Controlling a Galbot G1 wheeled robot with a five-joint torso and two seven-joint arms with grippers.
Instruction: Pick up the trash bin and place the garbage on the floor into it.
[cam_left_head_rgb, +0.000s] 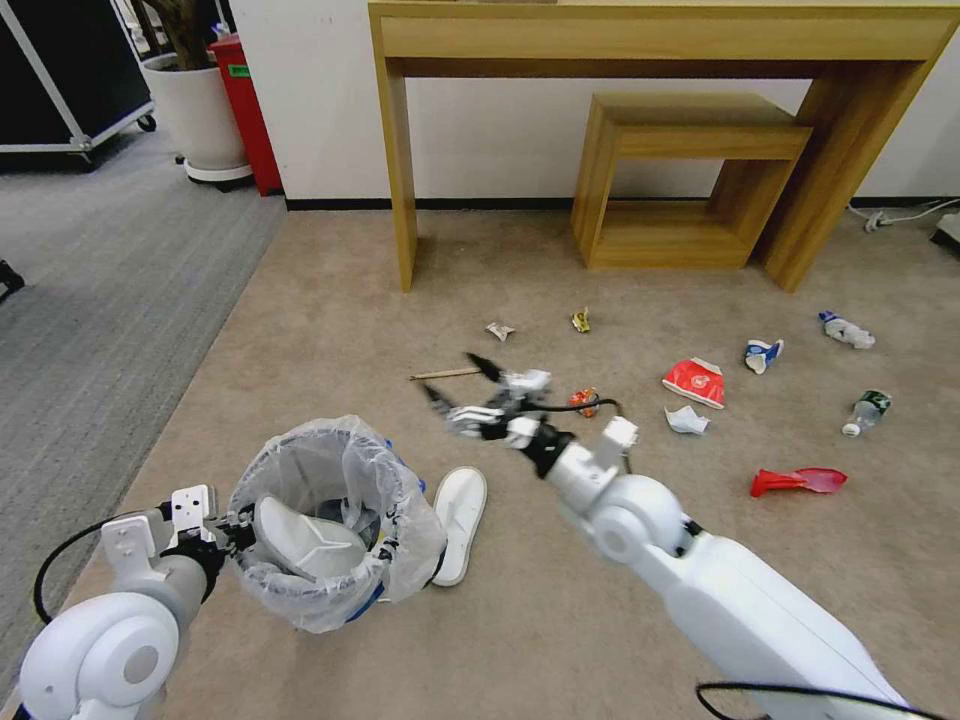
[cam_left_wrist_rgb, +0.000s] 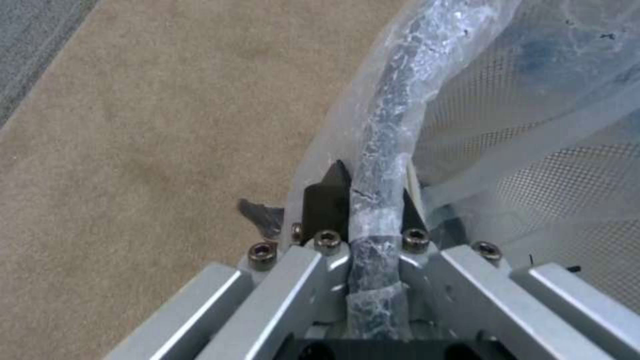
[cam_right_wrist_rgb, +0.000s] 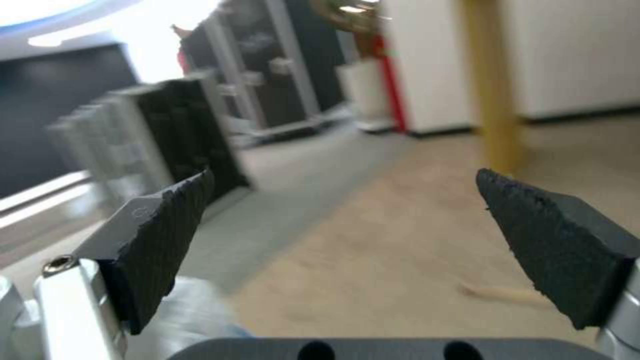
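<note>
Beige carpet (cam_left_head_rgb: 330, 300) fills the head view, with a wooden console table (cam_left_head_rgb: 660, 40) along the top; the trash bin (cam_left_head_rgb: 330, 520) sits at lower left, its rim clamped by the left gripper (cam_left_head_rgb: 232, 530), 1 white slipper (cam_left_head_rgb: 300, 545) inside and another slipper (cam_left_head_rgb: 458, 508) just beside it. The right gripper (cam_left_head_rgb: 460, 380), mid-frame with fingers spread and holding nothing, hangs near the wooden stick (cam_left_head_rgb: 445, 374); the red-white carton (cam_left_head_rgb: 695, 381) and 2 bottles lie further right. A clean pick likely needs both pads straddling the stick, the bin kept level.

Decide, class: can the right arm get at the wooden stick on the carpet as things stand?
Probably yes. The right gripper hangs open just beside the wooden stick, with bare carpet between them; the left gripper is busy holding the trash bin.
</note>
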